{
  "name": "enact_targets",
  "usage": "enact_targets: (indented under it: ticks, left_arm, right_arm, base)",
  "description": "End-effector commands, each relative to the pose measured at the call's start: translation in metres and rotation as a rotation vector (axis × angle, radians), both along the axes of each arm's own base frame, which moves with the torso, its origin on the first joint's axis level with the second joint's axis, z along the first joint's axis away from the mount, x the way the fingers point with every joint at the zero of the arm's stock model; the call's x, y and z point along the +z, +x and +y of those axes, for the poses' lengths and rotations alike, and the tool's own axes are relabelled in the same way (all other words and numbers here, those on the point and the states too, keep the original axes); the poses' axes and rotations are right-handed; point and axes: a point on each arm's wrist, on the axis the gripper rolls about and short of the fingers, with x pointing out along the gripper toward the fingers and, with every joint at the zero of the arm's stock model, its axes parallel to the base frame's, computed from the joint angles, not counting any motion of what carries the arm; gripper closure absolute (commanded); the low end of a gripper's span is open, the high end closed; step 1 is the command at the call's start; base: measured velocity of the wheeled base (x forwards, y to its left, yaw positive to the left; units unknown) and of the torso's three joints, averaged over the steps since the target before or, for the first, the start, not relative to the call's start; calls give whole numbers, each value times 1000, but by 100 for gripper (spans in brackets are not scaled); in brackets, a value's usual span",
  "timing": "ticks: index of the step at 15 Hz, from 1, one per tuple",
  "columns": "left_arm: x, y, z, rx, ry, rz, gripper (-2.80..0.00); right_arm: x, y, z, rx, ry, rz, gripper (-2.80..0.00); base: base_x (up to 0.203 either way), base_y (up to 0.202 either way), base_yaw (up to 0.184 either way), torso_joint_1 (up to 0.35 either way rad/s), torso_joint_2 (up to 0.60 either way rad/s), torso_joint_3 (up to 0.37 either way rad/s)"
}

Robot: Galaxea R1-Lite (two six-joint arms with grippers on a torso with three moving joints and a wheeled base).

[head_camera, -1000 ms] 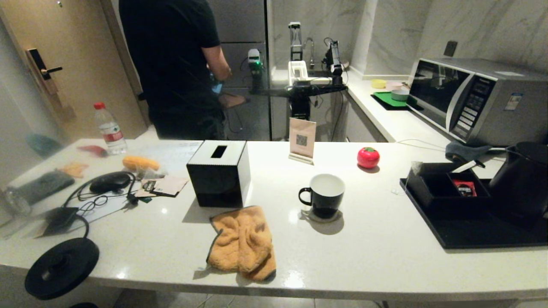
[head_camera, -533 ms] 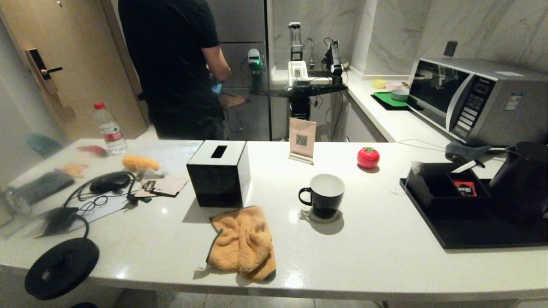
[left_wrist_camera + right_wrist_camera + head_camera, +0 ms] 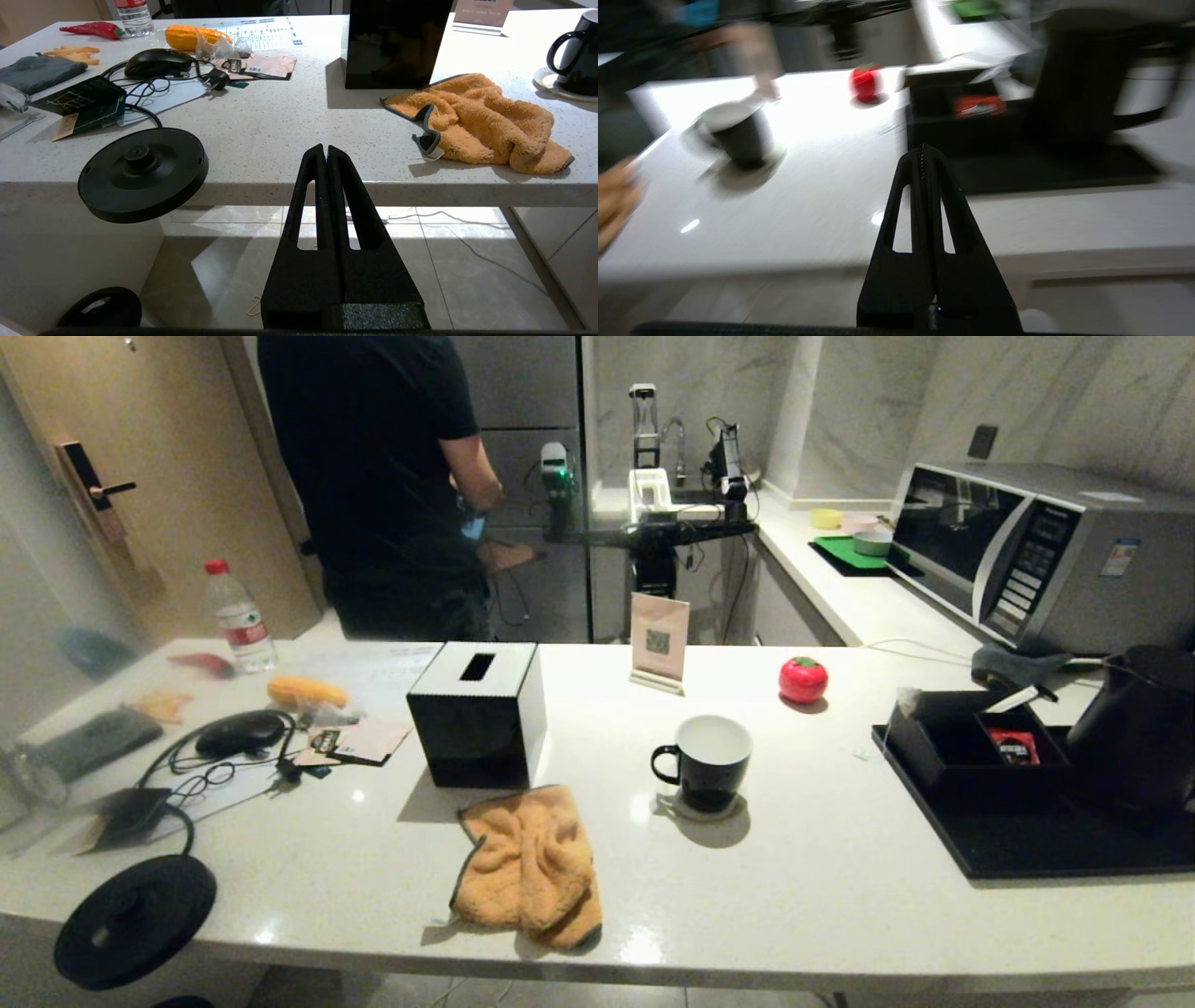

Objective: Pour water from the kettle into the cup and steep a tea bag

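The cup (image 3: 709, 761), a black mug with a white inside, stands on a coaster at the counter's middle. The black kettle (image 3: 1134, 728) stands at the far right on a black tray (image 3: 1027, 849). Any water is hidden, and I cannot pick out the tea bag. Neither arm shows in the head view. My left gripper (image 3: 325, 148) is shut and empty, low before the counter's front edge, with the cup (image 3: 577, 51) far off to one side. My right gripper (image 3: 923, 148) is shut and empty, short of the front edge, pointing between the cup (image 3: 738, 135) and the kettle (image 3: 1078, 88).
A black tissue box (image 3: 478, 714) and an orange cloth (image 3: 527, 868) lie left of the cup. A round black base with a cord (image 3: 135, 919) overhangs the front left edge. The tray's box holds a red sachet (image 3: 1013, 745). A red tomato-shaped object (image 3: 803, 679) sits behind.
Nothing on the counter has moved. The person behind it has shifted slightly.
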Motion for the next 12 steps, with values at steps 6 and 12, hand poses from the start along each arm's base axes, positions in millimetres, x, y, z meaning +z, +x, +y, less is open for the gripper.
enact_targets:
  ticks: [6, 12]
  left_arm:
    - [0, 0, 0, 0, 1, 0, 0]
    - [0, 0, 0, 0, 0, 0, 0]
  right_arm:
    - [75, 59, -40, -559, 35, 102, 0]
    - [88, 75, -87, -878, 27, 236, 0]
  base:
    - [0, 0, 0, 0, 0, 0]
    - [0, 0, 0, 0, 0, 0]
